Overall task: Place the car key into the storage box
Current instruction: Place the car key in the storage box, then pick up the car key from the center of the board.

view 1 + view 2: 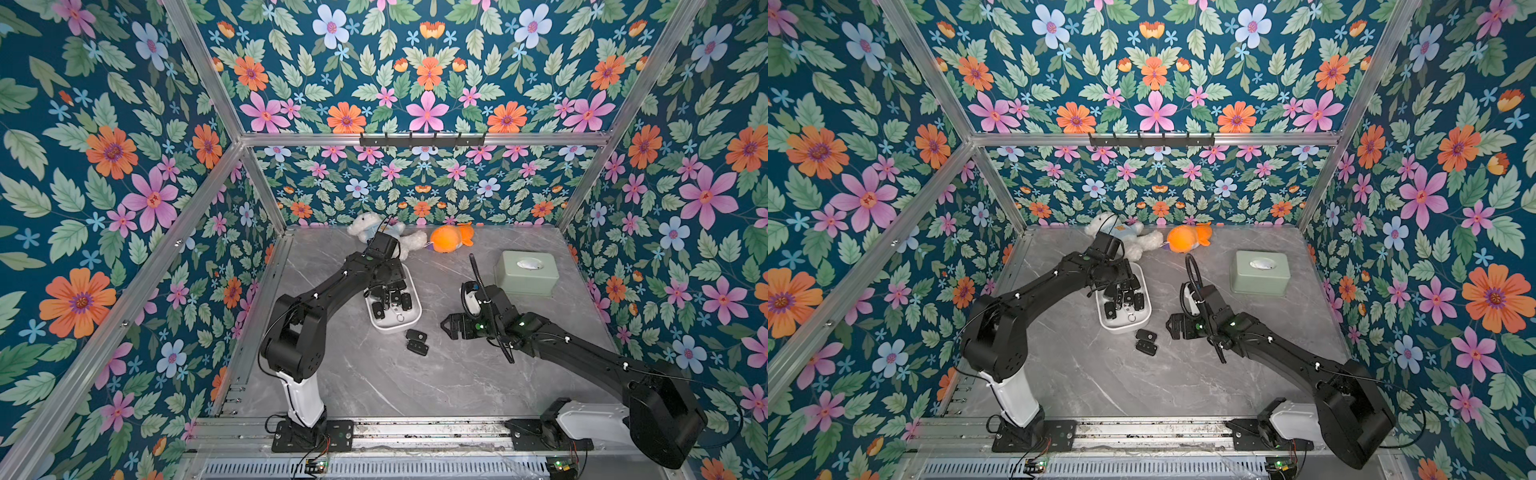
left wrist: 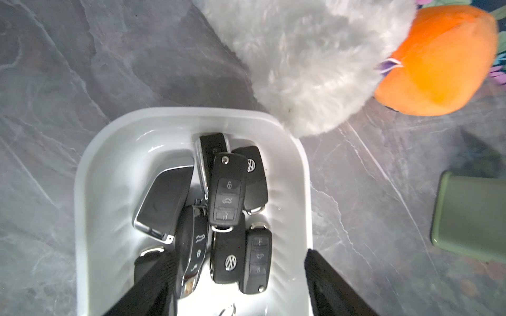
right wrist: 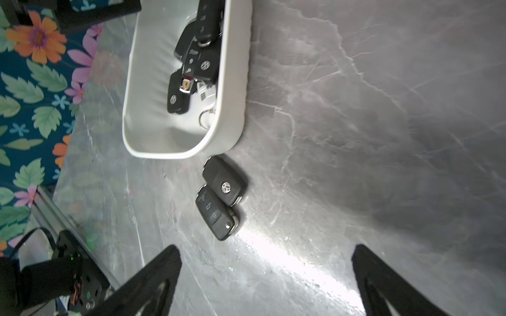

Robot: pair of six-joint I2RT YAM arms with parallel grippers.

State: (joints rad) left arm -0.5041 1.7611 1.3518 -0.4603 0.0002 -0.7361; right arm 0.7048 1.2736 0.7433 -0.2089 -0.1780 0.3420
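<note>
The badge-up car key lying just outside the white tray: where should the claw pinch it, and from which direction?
Probably from straight above, pinching the badge-up key across its two long edges at mid-body. It lies flat on the table, so only those edges are reachable, and one long edge touches the buttoned key. The open right gripper is nearest.

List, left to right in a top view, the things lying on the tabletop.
storage box → orange plush toy → sage-green box. Left out: the white plush toy and the two loose car keys, which overlap the storage box's span.
</note>
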